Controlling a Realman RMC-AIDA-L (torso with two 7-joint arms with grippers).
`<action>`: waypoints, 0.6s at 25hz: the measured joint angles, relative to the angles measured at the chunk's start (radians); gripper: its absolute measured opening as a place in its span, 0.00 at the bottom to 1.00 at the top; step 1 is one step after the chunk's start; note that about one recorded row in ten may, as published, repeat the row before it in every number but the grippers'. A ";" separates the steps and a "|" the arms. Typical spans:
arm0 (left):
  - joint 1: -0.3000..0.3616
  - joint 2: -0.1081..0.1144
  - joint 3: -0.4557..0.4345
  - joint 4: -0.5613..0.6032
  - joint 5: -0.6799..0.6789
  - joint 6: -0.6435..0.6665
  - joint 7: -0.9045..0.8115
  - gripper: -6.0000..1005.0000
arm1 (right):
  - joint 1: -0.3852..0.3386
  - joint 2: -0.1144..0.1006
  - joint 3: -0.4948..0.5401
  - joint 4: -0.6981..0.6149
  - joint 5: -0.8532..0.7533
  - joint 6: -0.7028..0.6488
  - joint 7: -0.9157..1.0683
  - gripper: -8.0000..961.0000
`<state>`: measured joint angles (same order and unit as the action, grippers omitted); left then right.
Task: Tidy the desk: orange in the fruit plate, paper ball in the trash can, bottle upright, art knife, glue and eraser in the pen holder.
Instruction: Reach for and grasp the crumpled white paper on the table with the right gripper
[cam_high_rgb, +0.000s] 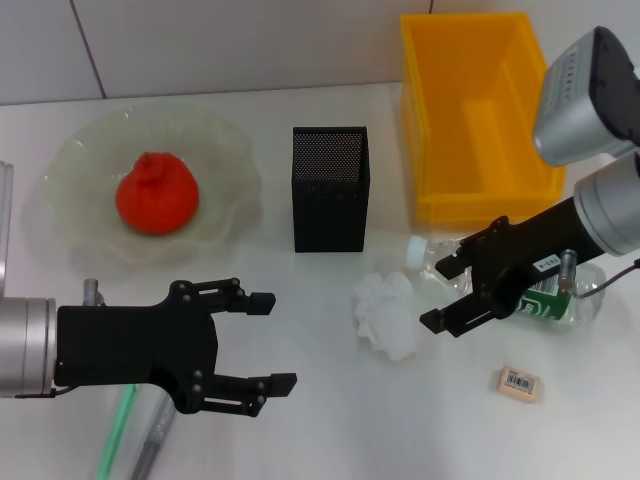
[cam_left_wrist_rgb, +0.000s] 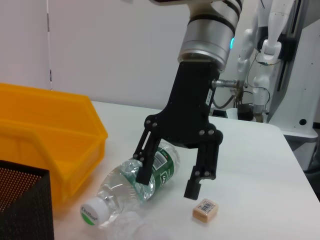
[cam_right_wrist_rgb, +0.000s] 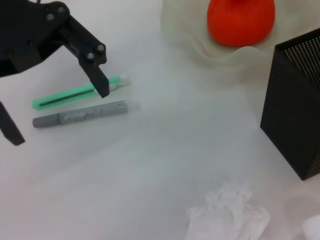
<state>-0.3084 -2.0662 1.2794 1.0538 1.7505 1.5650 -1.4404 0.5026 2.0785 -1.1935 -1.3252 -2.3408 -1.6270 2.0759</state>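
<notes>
A white desk (cam_high_rgb: 330, 420) runs back to a pale wall. On it sit one orange (cam_high_rgb: 155, 195) in the one clear fruit plate (cam_high_rgb: 225, 150) at far left, one black mesh pen holder (cam_high_rgb: 331, 187), one yellow bin (cam_high_rgb: 475, 115) at far right, one paper ball (cam_high_rgb: 388, 312), one eraser (cam_high_rgb: 519, 383) with a barcode sticker, and two pen-like items, green (cam_right_wrist_rgb: 75, 93) and grey (cam_right_wrist_rgb: 80, 114). One bottle (cam_left_wrist_rgb: 137, 184) lies on its side; its green label is unreadable. The right tool (cam_high_rgb: 455, 288) is open above the bottle; the left tool (cam_high_rgb: 268, 341) hangs open at near left.
</notes>
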 joint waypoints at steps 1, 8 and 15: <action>0.000 0.000 0.000 0.000 0.000 0.001 0.000 0.86 | 0.000 0.000 -0.008 0.003 0.000 0.010 -0.001 0.80; 0.001 0.000 0.001 0.000 0.000 0.000 -0.002 0.86 | 0.011 0.003 -0.037 0.022 0.008 0.050 -0.003 0.80; 0.004 0.000 0.000 0.000 0.000 -0.004 -0.001 0.86 | 0.026 0.003 -0.057 0.061 0.006 0.088 -0.002 0.80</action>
<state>-0.3041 -2.0662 1.2793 1.0538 1.7508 1.5606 -1.4416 0.5281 2.0817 -1.2505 -1.2639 -2.3346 -1.5387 2.0735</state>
